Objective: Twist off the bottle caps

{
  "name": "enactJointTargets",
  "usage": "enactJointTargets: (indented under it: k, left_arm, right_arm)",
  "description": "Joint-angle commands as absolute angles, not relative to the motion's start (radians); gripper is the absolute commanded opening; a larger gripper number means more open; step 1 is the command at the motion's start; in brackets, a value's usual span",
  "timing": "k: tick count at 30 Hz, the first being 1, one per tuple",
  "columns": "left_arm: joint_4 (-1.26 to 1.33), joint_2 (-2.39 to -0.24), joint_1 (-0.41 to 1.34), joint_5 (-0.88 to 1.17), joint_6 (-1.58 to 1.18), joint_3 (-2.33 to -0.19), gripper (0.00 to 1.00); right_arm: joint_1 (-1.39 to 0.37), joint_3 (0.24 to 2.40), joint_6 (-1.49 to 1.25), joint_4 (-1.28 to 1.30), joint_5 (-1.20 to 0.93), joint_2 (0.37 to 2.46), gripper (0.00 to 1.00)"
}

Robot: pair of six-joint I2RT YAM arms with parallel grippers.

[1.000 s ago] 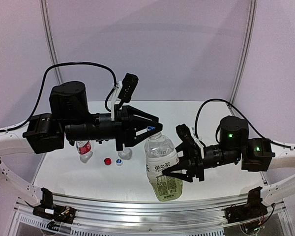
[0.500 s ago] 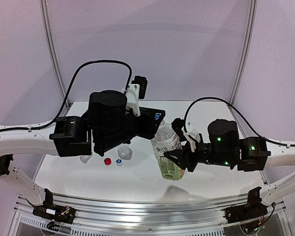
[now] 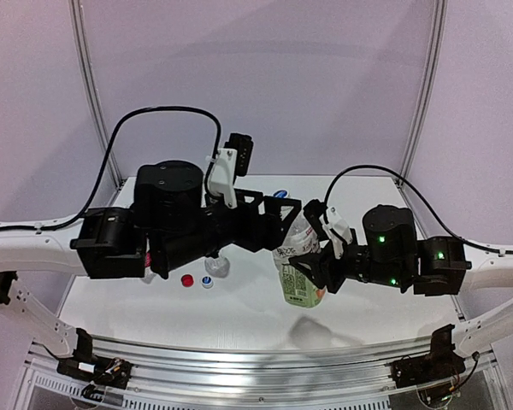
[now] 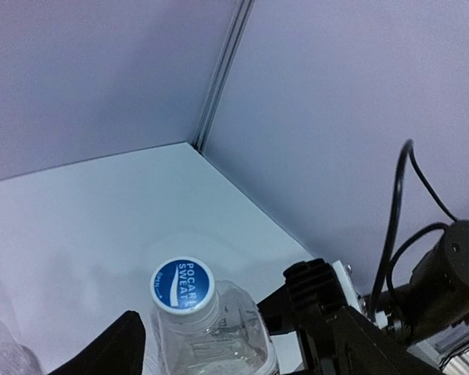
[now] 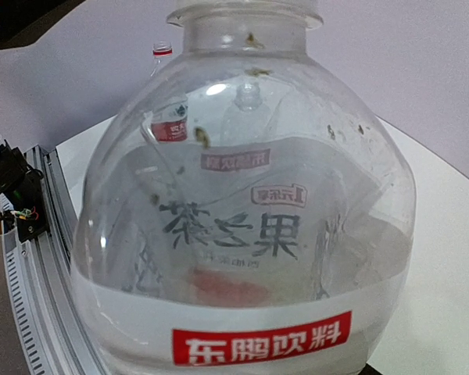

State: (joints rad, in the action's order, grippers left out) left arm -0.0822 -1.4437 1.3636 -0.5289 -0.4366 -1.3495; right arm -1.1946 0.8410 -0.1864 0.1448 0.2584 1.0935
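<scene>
large clear white-and-green-labelled plastic bottle [image 3: 297, 280] held above the white table [image 3: 239, 318], round white-and-blue screw cap [image 4: 182, 285] on.
left of that bottle a small red-labelled bottle [image 3: 146, 261] is mostly hidden behind the left arm [image 3: 111, 243]. left gripper [image 3: 284, 207] stands wide, fingers either side of the cap, apart from it; right gripper [image 3: 313, 266] clamps the big bottle's body, its own fingers out of sight in the wrist view.
</scene>
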Motion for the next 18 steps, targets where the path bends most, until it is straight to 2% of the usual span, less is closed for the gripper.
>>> enactJointTargets:
  k: [1, 6, 12, 18]
  left_arm:
    - [-0.015, -1.286, 1.366, -0.430, -0.327, -1.239, 0.88]
    - [-0.061, -1.129, 1.344, -0.267, -0.204, -1.152, 0.91]
    - [-0.042, -1.028, 1.269, 0.056, -0.166, -1.086, 0.93]
    - [-0.055, -1.070, 1.259, 0.152, -0.136, -1.137, 0.92]
  right_arm:
    - [-1.190, 0.844, -0.197, 0.117, 0.212, 1.055, 0.09]
    - [-1.190, 0.818, -0.188, 0.066, -0.013, 1.005, 0.09]
    - [-1.190, 0.809, -0.183, 0.014, -0.370, 0.994, 0.10]
    - [-1.190, 0.820, -0.180, 0.004, -0.484, 1.037, 0.11]
